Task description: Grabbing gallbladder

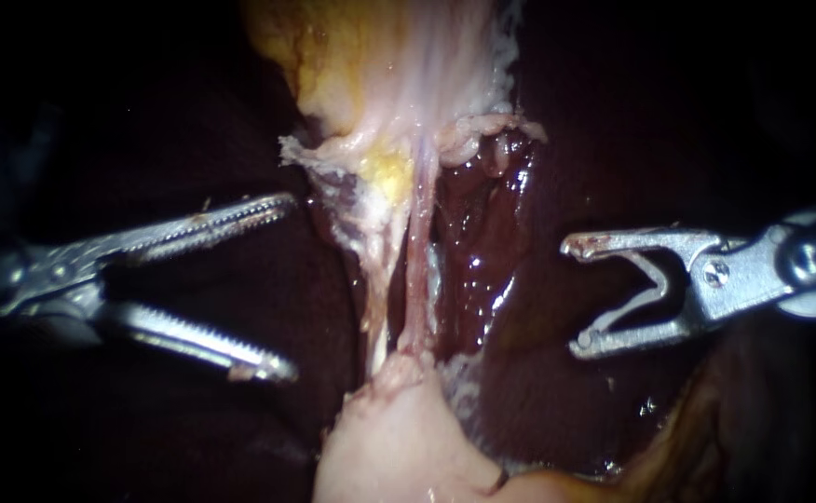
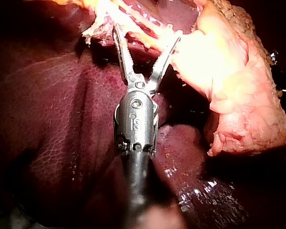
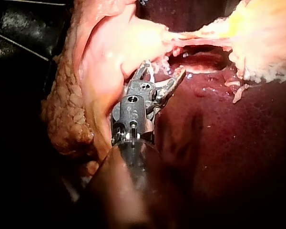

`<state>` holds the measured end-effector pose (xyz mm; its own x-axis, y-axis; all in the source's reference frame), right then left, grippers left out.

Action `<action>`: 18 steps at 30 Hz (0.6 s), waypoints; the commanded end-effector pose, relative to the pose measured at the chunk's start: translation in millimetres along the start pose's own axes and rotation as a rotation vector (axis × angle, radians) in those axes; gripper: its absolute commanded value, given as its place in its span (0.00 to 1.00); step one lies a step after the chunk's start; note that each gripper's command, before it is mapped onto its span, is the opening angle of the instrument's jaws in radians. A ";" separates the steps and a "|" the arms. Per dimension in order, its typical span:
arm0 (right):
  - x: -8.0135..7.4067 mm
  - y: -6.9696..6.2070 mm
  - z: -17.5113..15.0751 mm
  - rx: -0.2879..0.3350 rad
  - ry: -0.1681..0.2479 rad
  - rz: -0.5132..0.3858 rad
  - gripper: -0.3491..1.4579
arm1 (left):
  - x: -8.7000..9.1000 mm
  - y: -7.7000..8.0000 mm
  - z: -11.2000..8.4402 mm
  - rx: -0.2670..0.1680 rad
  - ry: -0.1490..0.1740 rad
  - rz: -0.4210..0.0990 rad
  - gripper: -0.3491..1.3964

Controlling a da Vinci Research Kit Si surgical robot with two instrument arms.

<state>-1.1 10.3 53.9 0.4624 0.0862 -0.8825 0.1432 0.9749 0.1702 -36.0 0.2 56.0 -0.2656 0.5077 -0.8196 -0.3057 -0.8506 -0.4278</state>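
Note:
The yellowish-pink gallbladder lies at the top centre of the endoscope view. Two thin tubes (image 1: pixel 408 270) run down from it to pale pink tissue. My left instrument (image 1: pixel 287 284) stands left of the tubes, its toothed jaws open wide and empty. My right instrument (image 1: pixel 576 298) is right of them over the liver (image 1: pixel 482 261), jaws open and holding an open V-shaped clip. In the left wrist view the left instrument (image 2: pixel 148 36) gapes just short of the stretched strands (image 2: pixel 143 24). In the right wrist view the right instrument (image 3: pixel 163 69) sits beside the pale tissue (image 3: pixel 119 43).
Dark red liver (image 2: pixel 62 119) surrounds the field and lies under both instruments. A wet raw bed (image 1: pixel 473 214) shows right of the tubes. Bumpy brownish fat (image 3: pixel 66 119) borders the pale tissue beside the right instrument's shaft.

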 end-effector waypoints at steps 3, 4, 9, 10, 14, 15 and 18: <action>0.0 0.0 0.0 0.000 0.000 0.000 0.47 | 0.3 -0.4 -0.1 -0.004 0.001 -0.002 0.73; 0.0 0.0 0.0 0.000 0.000 0.000 0.47 | 0.6 -0.8 -0.2 -0.006 0.001 -0.004 0.73; 0.0 0.0 -0.1 0.000 0.000 0.000 0.47 | 2.2 -3.3 -0.5 0.021 -0.003 -0.010 0.73; -0.1 0.0 -0.1 0.000 0.000 0.000 0.47 | 2.6 -3.9 -0.6 0.029 -0.004 -0.008 0.73; -0.1 0.0 0.0 0.000 0.000 0.000 0.47 | 4.1 -7.2 -0.6 0.050 0.001 0.011 0.73; -0.1 0.0 0.0 0.000 0.000 0.000 0.47 | 4.3 -7.8 -0.5 0.050 0.003 0.015 0.73; -0.1 0.0 -0.1 0.000 0.000 0.000 0.47 | 4.0 -9.2 0.2 0.057 0.005 0.014 0.73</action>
<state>-1.2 10.3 53.9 0.4626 0.0862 -0.8824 0.1429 0.9750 0.1702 -34.6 10.2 57.0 -0.2652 0.4930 -0.8286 -0.3549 -0.8490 -0.3915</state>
